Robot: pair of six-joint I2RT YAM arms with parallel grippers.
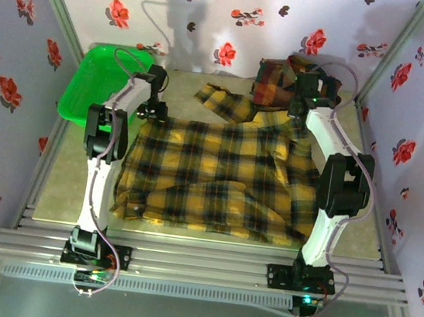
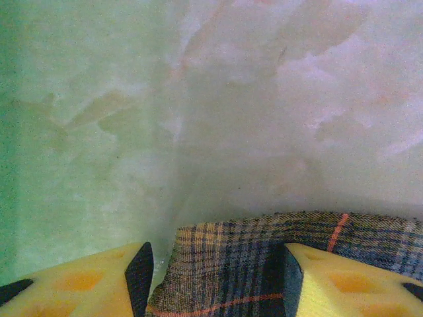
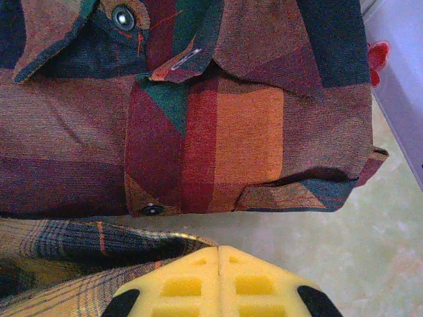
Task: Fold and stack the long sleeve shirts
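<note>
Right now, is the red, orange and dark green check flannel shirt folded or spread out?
Folded. The red, orange and green check shirt lies as a compact block, collar on top, sides turned under.

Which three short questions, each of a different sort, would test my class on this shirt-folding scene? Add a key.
1. True or false: the right gripper has its fingers pressed together.
2. Where does the green basket sit? A) far left of the table B) far right C) middle of the near edge
3. Fill in: the spread-out shirt in the middle of the table is checked in black and ____.

Key: 1 true; 2 A; 3 yellow.
</note>
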